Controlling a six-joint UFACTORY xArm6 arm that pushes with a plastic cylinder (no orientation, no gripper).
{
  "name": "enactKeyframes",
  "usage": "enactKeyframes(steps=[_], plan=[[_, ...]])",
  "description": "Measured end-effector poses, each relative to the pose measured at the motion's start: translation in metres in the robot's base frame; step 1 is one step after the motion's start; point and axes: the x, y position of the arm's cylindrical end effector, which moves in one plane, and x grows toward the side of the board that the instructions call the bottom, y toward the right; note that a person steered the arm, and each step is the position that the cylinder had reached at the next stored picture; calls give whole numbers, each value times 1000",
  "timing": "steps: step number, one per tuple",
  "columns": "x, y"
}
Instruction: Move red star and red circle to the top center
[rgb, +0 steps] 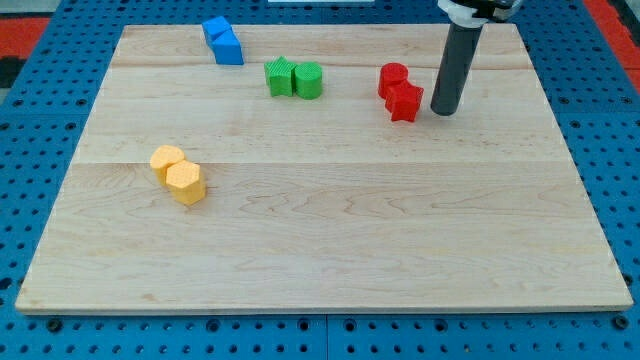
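The red star (405, 102) lies in the upper right part of the wooden board, touching the red circle (393, 78) just above and left of it. My tip (443, 111) stands on the board just to the right of the red star, a small gap from it. The dark rod rises from the tip toward the view's top.
A green star (281, 77) and a green circle (308, 81) sit side by side at top center. Two blue blocks (223, 42) lie at the top left. Two yellow blocks (179, 174) lie at the left. The board's edge (320, 304) runs along the bottom.
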Motion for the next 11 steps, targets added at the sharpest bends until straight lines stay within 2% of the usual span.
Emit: enactKeyframes(steps=[3, 4, 6, 7, 8, 9, 11], plan=[[9, -28], [4, -48], [-23, -46], [16, -46], [11, -47], [-11, -59], [-60, -126]])
